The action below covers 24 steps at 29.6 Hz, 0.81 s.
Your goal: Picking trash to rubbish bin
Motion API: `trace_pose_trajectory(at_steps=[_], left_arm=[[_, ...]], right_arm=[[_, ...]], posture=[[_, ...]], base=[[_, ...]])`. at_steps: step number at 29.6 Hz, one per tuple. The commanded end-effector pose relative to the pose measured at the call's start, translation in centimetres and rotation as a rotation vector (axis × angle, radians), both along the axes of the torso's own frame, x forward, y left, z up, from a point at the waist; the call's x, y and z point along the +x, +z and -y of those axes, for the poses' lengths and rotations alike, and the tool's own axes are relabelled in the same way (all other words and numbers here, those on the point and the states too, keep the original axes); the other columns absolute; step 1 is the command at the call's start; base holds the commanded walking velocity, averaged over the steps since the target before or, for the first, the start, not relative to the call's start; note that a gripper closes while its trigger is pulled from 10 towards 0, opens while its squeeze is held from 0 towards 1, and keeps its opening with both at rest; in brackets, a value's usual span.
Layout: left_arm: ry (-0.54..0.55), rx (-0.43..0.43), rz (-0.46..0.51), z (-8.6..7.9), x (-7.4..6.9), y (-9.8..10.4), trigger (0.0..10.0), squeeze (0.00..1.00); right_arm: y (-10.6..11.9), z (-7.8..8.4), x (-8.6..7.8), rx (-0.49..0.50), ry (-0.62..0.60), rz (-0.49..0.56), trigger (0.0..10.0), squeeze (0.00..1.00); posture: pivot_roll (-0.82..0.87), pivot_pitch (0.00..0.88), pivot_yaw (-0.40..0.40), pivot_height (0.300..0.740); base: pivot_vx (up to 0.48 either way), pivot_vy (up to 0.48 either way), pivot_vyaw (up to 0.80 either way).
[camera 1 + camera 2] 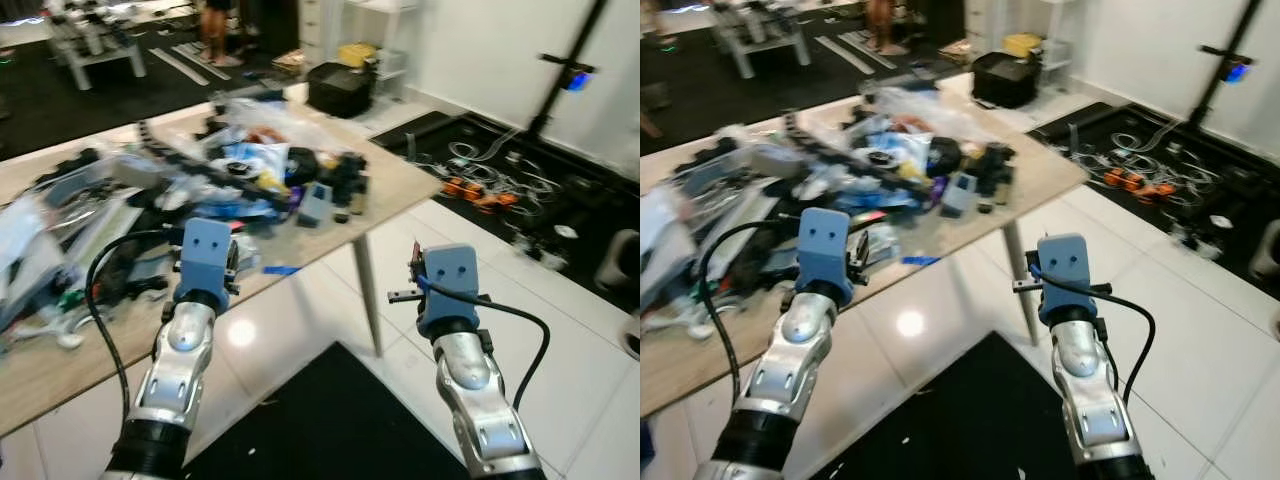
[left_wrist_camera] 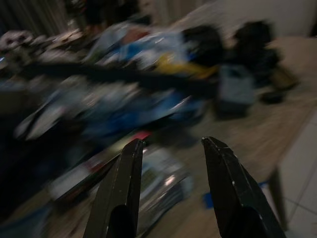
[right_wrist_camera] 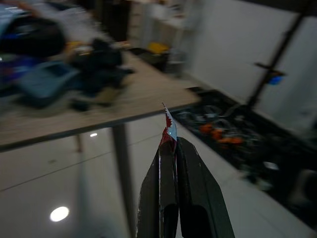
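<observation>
Beside cluttered table [image 1: 400, 185], right hand [image 3: 168, 144] pinches wrapper scrap [image 3: 168, 126].

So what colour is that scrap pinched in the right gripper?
Red and white; the scrap shows best in the right wrist view, between the right gripper fingers.

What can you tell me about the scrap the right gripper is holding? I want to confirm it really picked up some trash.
The scrap is a small, thin, pointed sliver, red and white with a jagged tip, seemingly torn wrapper foil or plastic. It is pinched between the shut fingers of the right gripper, only its tip poking out past them. The gripper holds it in the air beyond the table edge, above the white tiled floor. Nothing else touches it.
</observation>
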<state>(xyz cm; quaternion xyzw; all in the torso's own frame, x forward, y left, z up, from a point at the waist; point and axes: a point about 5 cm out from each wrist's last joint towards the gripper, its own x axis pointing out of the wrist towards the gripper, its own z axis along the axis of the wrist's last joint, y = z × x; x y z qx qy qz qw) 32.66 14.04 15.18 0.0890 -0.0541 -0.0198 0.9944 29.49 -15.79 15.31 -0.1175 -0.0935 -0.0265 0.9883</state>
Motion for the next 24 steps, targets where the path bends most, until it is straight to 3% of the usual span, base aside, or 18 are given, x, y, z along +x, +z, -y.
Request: trace_pose_trajectory(at_steps=[1, 12, 17, 24], left_arm=[[0.019, 0.01, -0.025, -0.4, -0.1, -0.6, 10.0, 0.0], [0.034, 0.016, -0.016, -1.0, 0.4, -0.2, 10.0, 0.0], [-0.008, -0.003, -0.002, -0.4, 0.7, 0.1, 10.0, 0.0], [0.012, 0.012, -0.028, -0.6, 1.0, -0.3, 10.0, 0.0]], right_arm=[[-0.4, 0.0, -0.2, 0.006, -0.004, -0.01, 10.0, 0.0], [-0.3, -0.3, 0.5, 0.001, -0.002, -0.008, 10.0, 0.0], [-0.3, 0.2, 0.7, -0.003, -0.011, -0.008, 10.0, 0.0], [-1.2, 0.6, 0.8, 0.017, -0.033, -0.049, 10.0, 0.0]], posture=[[-0.05, 0.072, 0.04, 0.74], [-0.05, 0.074, 0.042, 0.74], [-0.05, 0.071, 0.045, 0.74], [-0.05, 0.072, 0.049, 0.74]], base=[[0.0, 0.0, -0.8], [0.0, 0.0, -0.8], [0.0, 0.0, -0.8], [0.0, 0.0, -0.8]])
